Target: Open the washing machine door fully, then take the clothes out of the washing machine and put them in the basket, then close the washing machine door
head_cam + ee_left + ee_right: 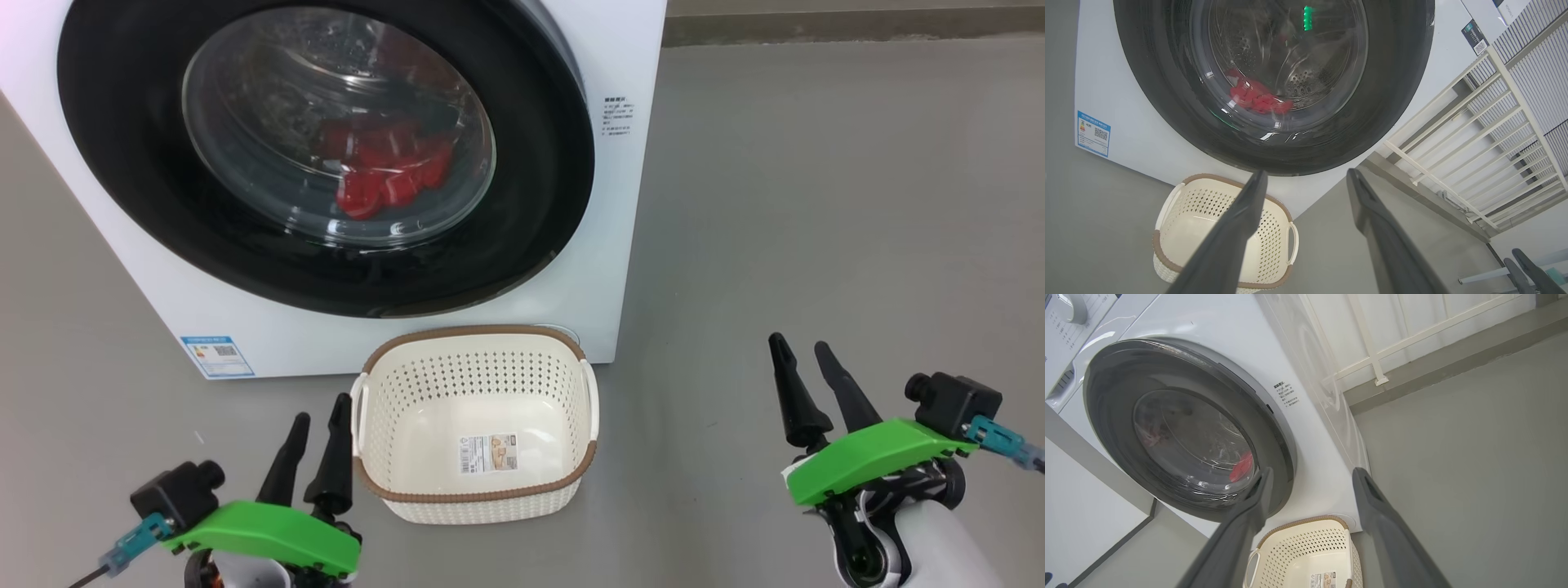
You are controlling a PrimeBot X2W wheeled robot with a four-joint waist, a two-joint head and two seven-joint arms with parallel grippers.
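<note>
One grey floor (816,204) carries washing machine (624,245) and basket (482,508).

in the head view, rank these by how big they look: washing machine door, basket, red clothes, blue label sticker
Largest to smallest:
1. washing machine door
2. basket
3. red clothes
4. blue label sticker

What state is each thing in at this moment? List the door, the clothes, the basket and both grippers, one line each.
Door, shut.
Clothes, heaped behind the door's glass, not yet taken out.
Basket, upright, empty.
Left gripper, open, holding nothing.
Right gripper, open, holding nothing.
</note>
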